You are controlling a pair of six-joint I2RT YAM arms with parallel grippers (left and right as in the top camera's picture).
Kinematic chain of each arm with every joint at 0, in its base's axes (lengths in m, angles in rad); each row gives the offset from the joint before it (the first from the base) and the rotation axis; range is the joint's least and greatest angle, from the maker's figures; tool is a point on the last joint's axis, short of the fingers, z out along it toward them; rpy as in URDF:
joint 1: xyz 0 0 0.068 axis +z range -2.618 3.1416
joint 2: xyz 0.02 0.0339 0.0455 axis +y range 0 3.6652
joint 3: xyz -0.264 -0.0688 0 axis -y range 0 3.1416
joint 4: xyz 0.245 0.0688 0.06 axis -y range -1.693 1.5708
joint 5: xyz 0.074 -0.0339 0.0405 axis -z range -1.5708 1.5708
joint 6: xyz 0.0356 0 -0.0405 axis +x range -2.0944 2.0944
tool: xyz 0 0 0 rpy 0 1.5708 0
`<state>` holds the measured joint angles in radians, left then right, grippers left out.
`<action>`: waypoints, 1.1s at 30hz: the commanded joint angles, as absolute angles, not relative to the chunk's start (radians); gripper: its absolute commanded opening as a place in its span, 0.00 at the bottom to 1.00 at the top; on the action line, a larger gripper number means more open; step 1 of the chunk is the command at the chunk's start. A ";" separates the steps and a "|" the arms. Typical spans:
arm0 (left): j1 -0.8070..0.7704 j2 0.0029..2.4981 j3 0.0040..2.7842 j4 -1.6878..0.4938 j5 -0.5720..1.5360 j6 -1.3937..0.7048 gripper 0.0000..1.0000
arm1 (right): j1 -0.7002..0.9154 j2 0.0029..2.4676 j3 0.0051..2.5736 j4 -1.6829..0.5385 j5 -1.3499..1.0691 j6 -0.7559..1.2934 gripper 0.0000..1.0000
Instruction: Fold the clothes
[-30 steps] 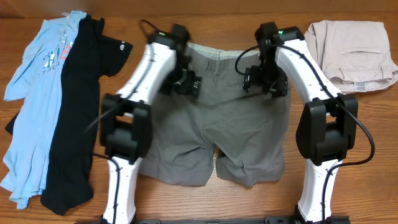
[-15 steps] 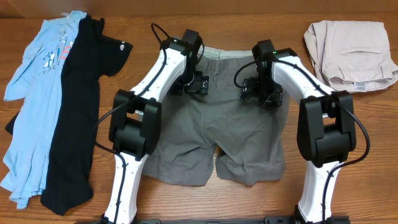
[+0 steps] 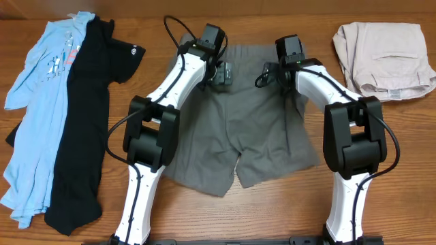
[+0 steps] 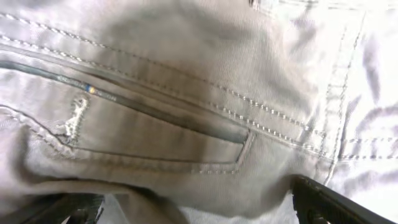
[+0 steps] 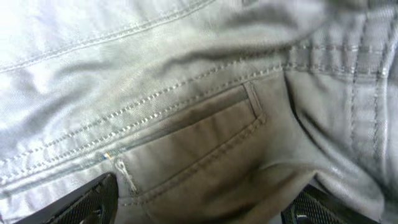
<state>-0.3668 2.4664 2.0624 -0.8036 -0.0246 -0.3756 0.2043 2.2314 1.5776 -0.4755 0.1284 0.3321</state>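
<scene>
Grey-olive shorts (image 3: 238, 129) lie flat mid-table, waist toward the far edge, legs toward me. My left gripper (image 3: 220, 73) rests on the waist's left part and my right gripper (image 3: 272, 72) on its right part. In the left wrist view the shorts (image 4: 186, 93) show a back pocket, and the left gripper (image 4: 193, 208) stands open with cloth bulging between its wide-apart fingers (image 4: 336, 202). The right wrist view shows the other pocket of the shorts (image 5: 199, 124). There the right gripper (image 5: 205, 208) is open too, with a fold of cloth between its fingers (image 5: 87, 202).
A black T-shirt (image 3: 85, 122) and a light-blue shirt (image 3: 37, 109) lie spread at the left. A folded beige garment (image 3: 385, 58) sits at the back right. The wooden table (image 3: 402, 170) shows bare at the right front.
Both grippers moved toward the far edge and closer together along the waist. The shorts slid with them, and the pale waist lining no longer shows. The left gripper opened slightly.
</scene>
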 commanded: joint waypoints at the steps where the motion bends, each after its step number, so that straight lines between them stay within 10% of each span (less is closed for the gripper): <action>1: -0.307 2.585 2.031 -0.715 -0.014 -0.394 1.00 | 0.190 2.331 1.537 -0.397 0.108 0.307 0.88; 16: -0.216 2.582 2.196 -0.892 0.027 -0.353 1.00 | 0.092 2.288 1.938 -0.939 0.085 0.337 1.00; 33: -0.236 2.582 2.992 -1.690 0.046 -0.279 1.00 | 0.087 1.880 2.149 -1.569 0.025 0.307 1.00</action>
